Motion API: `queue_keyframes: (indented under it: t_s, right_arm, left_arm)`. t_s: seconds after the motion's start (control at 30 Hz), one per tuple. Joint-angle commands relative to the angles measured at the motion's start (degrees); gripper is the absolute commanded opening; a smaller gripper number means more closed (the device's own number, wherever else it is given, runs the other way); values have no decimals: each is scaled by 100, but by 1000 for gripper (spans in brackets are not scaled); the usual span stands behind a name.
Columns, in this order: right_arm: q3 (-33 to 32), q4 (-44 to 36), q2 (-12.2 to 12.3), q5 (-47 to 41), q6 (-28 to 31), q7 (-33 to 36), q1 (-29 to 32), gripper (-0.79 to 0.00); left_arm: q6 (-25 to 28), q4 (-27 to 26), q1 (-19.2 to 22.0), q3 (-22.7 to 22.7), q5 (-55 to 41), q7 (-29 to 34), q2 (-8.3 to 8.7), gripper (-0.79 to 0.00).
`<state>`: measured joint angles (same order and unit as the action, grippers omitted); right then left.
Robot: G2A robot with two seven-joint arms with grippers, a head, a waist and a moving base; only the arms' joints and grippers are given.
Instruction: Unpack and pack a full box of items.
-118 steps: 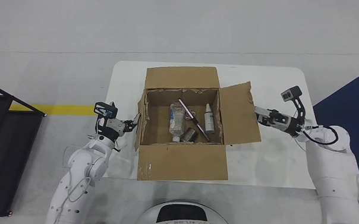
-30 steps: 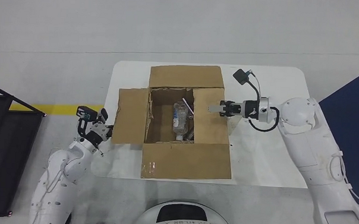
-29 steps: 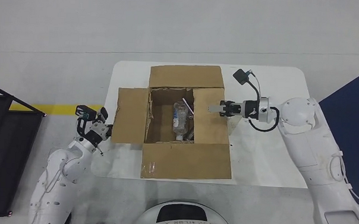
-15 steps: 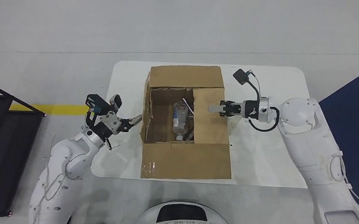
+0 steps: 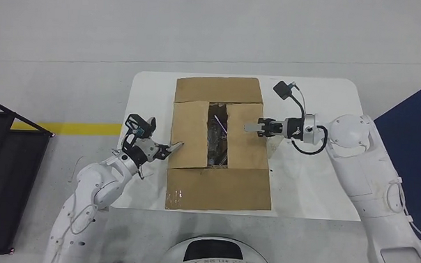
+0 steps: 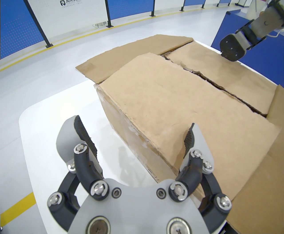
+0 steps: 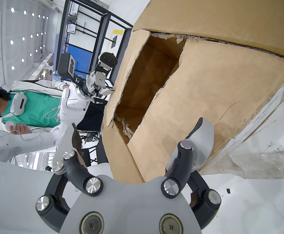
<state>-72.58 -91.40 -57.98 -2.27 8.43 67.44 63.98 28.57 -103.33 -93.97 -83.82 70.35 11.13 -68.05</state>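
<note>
At the frame's left edge stands a black rack (image 5: 6,180). Next comes the left gripper (image 5: 174,147), fingers spread, at the left flap (image 5: 191,134) of the cardboard box (image 5: 219,188). In the centre, folded flaps hide most of the items (image 5: 216,137) (a narrow gap shows them). The right gripper (image 5: 250,126), also spread, sits over the right flap (image 5: 246,152).

The 9 o'clock flap (image 5: 190,134) and the 3 o'clock flap (image 5: 246,143) are folded over the box (image 5: 219,191) and hide most of what is inside. In the thin gap (image 5: 222,111) between them, a few dark things (image 5: 214,140) peek out, too small to name.
</note>
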Motion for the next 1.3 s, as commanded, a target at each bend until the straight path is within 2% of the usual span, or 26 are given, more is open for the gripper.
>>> queue_keyframes:
  t_s: [0.0, 0.17, 0.47, 0.57, 0.8, 0.9, 1.03, 1.17, 1.27]
  right_arm:
    - [0, 0, 0, 0, 0, 0, 0, 0]
    - [0, 0, 0, 0, 0, 0, 0, 0]
    - [0, 0, 0, 0, 0, 0, 0, 0]
    - [-107, 43, -3, -170, 61, -370, 77, 0]
    - [-233, 1191, -125, -973, -567, -1891, -330, 0]
    - [6, 1696, -213, -1015, -590, -2268, -626, 0]
    - [586, 2314, -367, -582, -1238, -2760, -1166, 0]
    - [1017, 2792, -537, -690, -1079, -2775, -1565, 0]
    - [1120, 3043, -633, -1050, -584, -2687, -1708, 0]
  left_arm:
    - [-211, -32, 17, -13, 65, 106, 1, 0]
    - [-476, -144, 94, 200, 195, 299, -14, 0]
    - [-516, -179, 109, 345, 623, 348, 9, 0]
    - [-478, -179, 124, 353, 624, 349, 14, 0]
    - [-478, -179, 124, 353, 624, 349, 14, 0]
    - [-478, -179, 124, 353, 624, 349, 14, 0]
    - [-478, -179, 124, 353, 624, 349, 14, 0]
    - [-478, -179, 124, 353, 624, 349, 14, 0]
    - [-478, -179, 124, 353, 624, 349, 14, 0]
